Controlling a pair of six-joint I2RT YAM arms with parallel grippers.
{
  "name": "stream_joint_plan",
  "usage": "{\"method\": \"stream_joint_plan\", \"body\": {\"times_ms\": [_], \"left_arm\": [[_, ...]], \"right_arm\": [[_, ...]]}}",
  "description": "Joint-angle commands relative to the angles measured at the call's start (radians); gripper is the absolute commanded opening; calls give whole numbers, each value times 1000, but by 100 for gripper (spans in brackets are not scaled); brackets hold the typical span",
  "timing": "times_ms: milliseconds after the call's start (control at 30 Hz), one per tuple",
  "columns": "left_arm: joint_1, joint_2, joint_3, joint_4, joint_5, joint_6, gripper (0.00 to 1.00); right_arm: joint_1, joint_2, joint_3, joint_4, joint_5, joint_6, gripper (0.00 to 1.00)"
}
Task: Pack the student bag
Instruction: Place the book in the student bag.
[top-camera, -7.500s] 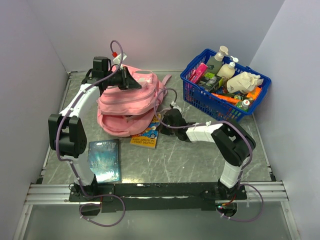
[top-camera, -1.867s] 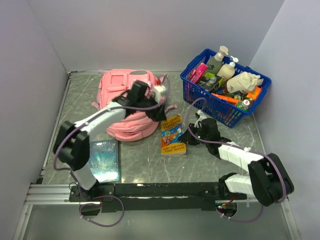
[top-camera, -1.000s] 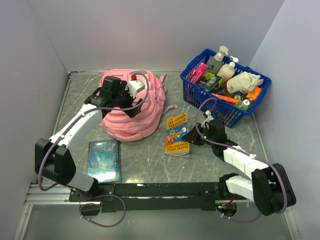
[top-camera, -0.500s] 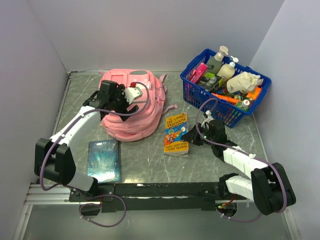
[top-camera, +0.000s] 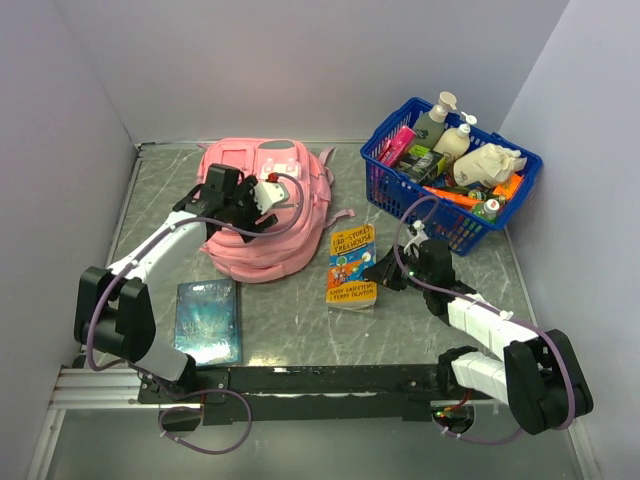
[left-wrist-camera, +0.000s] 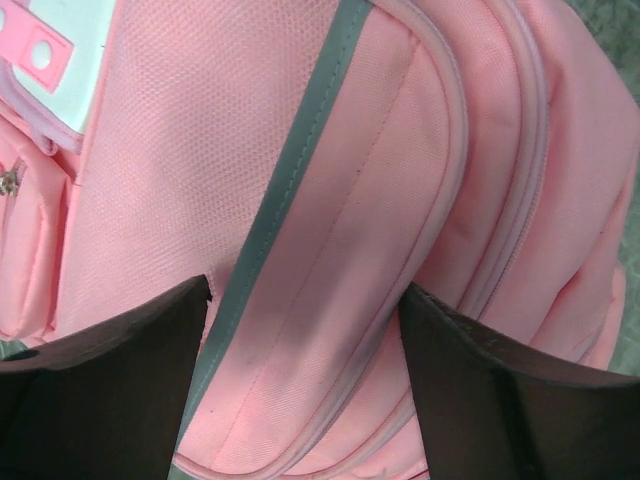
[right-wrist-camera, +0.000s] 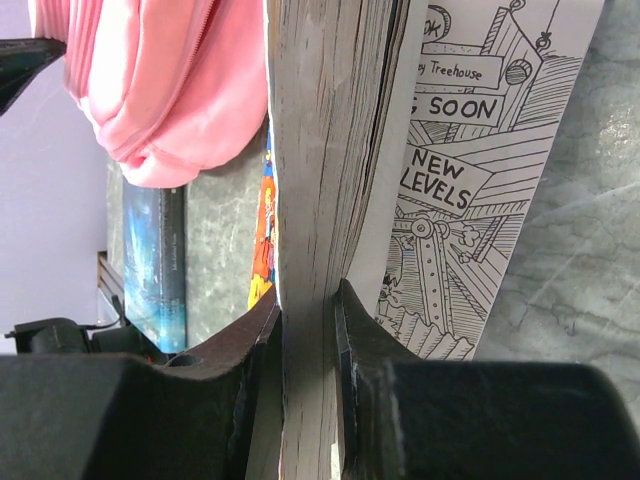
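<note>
The student bag (top-camera: 290, 225), a pink backpack with a grey patch at the top, lies flat at the back left of the table. My left gripper (top-camera: 247, 211) hovers low over its left side. In the left wrist view its jaws (left-wrist-camera: 305, 385) stand wide open, with pink fabric (left-wrist-camera: 330, 200) and a grey trim strip filling the gap between them. My right gripper (top-camera: 377, 275) is shut on a yellow paperback book (top-camera: 352, 262) to the right of the bag. Its fingers (right-wrist-camera: 365, 350) pinch the page block (right-wrist-camera: 310, 200), and the back cover flares away.
A dark blue hardcover book (top-camera: 208, 320) lies flat near the front left, beside the left arm's base. A blue plastic basket (top-camera: 395, 195) full of bottles and packets stands at the back right. Purple walls close in three sides.
My left gripper has shifted slightly over the bag, and its jaws have opened wide. The right gripper and its book have moved up and to the right.
</note>
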Motion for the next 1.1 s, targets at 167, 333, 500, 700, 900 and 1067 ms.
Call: {"method": "stream_joint_plan", "body": {"times_ms": [167,333,500,700,900,1067], "left_arm": [[-2,-3,43,93,-80,1,8],[-11,-1,202,44,-9,-117,1],[-11,-3,284,21,26,-209,1],[-9,25,398,-38,94,-324,1],[-11,57,469,-85,158,-403,1],[-12,53,454,-96,193,-422,1]], "right_arm": [[-8,-17,23,146,-49,62,0],[-9,-38,48,132,-63,84,0],[-9,-78,56,156,-81,139,0],[33,-30,92,268,-102,249,0],[87,114,183,375,-101,331,0],[113,267,304,394,-75,412,0]]}}
